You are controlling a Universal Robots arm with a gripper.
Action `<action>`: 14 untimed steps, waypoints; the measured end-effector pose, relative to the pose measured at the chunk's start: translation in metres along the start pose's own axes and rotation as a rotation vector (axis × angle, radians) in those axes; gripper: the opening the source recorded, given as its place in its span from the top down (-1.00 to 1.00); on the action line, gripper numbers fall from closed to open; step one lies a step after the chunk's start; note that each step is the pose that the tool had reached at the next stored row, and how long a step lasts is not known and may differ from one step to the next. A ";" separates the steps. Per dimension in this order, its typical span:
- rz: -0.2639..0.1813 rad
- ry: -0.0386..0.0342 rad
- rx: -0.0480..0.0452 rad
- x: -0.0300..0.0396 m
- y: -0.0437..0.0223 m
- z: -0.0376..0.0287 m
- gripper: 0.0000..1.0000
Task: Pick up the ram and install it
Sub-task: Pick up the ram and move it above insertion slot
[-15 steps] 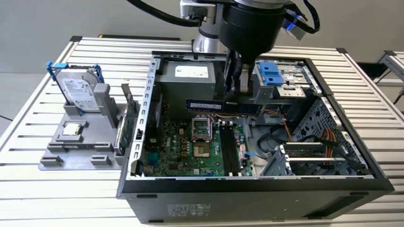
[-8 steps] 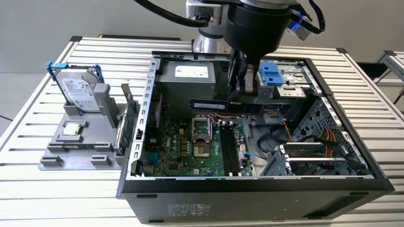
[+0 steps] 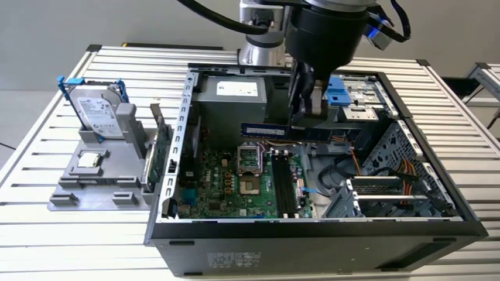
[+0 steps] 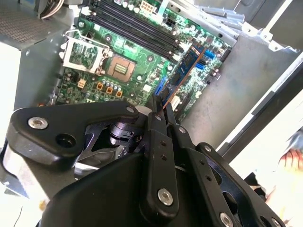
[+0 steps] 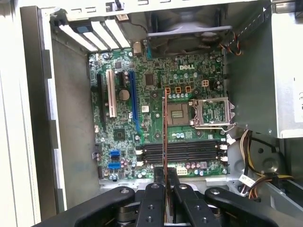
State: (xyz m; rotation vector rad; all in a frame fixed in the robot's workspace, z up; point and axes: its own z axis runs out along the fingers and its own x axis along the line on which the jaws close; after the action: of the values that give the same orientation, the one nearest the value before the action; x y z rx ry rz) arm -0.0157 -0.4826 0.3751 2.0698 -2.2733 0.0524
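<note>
The ram [image 3: 270, 130] is a long dark blue-green stick with black chips, held level above the open computer case. My gripper [image 3: 306, 122] is shut on it, with the stick reaching toward the exterior view's left. In the second wrist view the ram [image 4: 185, 67] sticks out past the black fingers [image 4: 156, 124] over the green motherboard [image 4: 142, 61]. In the first wrist view the ram [image 5: 164, 132] shows edge-on, crossing above the black memory slots [image 5: 182, 152]. The slots [image 3: 283, 184] lie below the stick, beside the processor socket [image 3: 252, 157].
The case [image 3: 312, 234] lies open on a slatted metal table [image 3: 47, 234]. A silver hard drive [image 3: 100, 117] stands in a grey holder [image 3: 93, 175], with a green expansion card [image 3: 160, 155] upright beside the case wall. Orange and yellow cables [image 3: 383, 170] run near the drive cage.
</note>
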 end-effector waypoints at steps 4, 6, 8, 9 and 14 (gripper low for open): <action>0.000 0.0000 0.0000 -0.0005 -0.0048 -0.0001 1.00; 0.000 0.0000 0.0000 -0.0007 -0.0069 -0.0002 1.00; 0.000 0.0000 0.0000 -0.0009 -0.0088 -0.0002 1.00; 0.000 0.0000 0.0000 -0.0010 -0.0097 -0.0003 1.00; 0.000 -0.0001 0.0000 -0.0017 -0.0140 -0.0004 1.00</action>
State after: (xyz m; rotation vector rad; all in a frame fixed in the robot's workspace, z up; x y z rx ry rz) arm -0.0016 -0.4822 0.3750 2.0698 -2.2733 0.0524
